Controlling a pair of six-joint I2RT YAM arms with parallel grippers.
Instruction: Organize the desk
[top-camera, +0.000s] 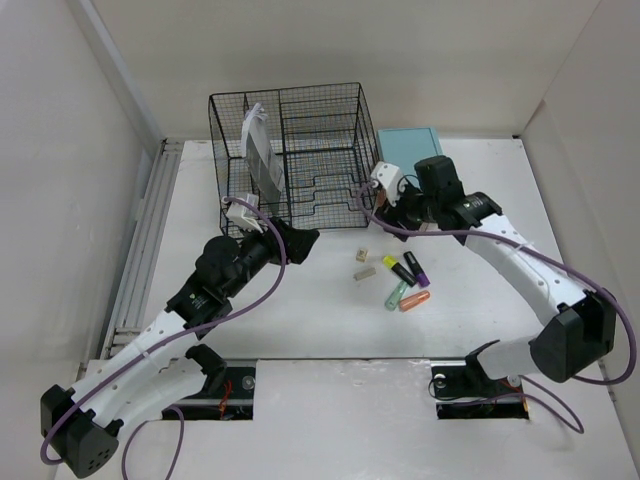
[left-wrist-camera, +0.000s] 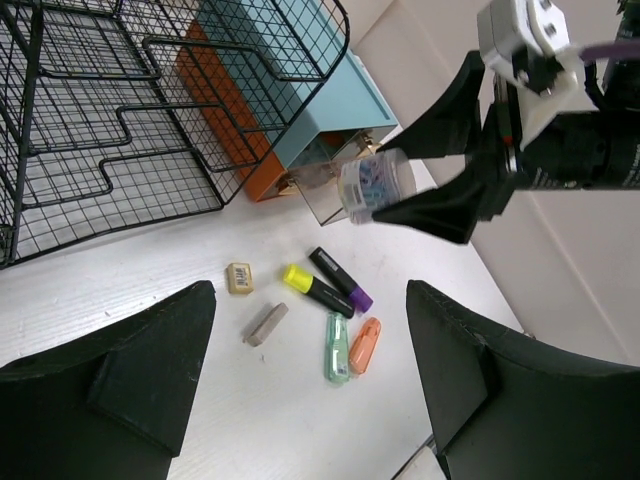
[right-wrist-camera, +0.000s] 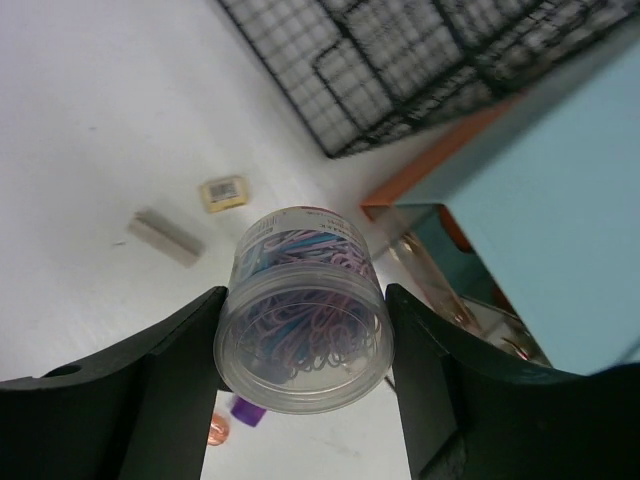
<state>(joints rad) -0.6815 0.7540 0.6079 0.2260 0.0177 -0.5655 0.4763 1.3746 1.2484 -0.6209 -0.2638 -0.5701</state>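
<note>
On the white desk (top-camera: 300, 330), my right gripper (top-camera: 380, 205) is shut on a clear round jar of coloured paper clips (right-wrist-camera: 305, 310), one finger on each side of it. The jar (left-wrist-camera: 375, 185) hangs above the desk, just in front of the teal drawer box (top-camera: 408, 148) and its pulled-out clear drawer (left-wrist-camera: 325, 180). My left gripper (top-camera: 303, 243) hovers open and empty near the front of the black wire-mesh organizer (top-camera: 290, 150). In the left wrist view its fingers (left-wrist-camera: 150, 360) frame the loose items.
Loose on the desk lie a small tan eraser (left-wrist-camera: 240, 278), a grey eraser (left-wrist-camera: 266, 324), a yellow highlighter (left-wrist-camera: 315, 290), a purple highlighter (left-wrist-camera: 340, 278), a green correction tape (left-wrist-camera: 336, 347) and an orange one (left-wrist-camera: 364, 345). A grey rail (top-camera: 145, 230) runs along the left edge.
</note>
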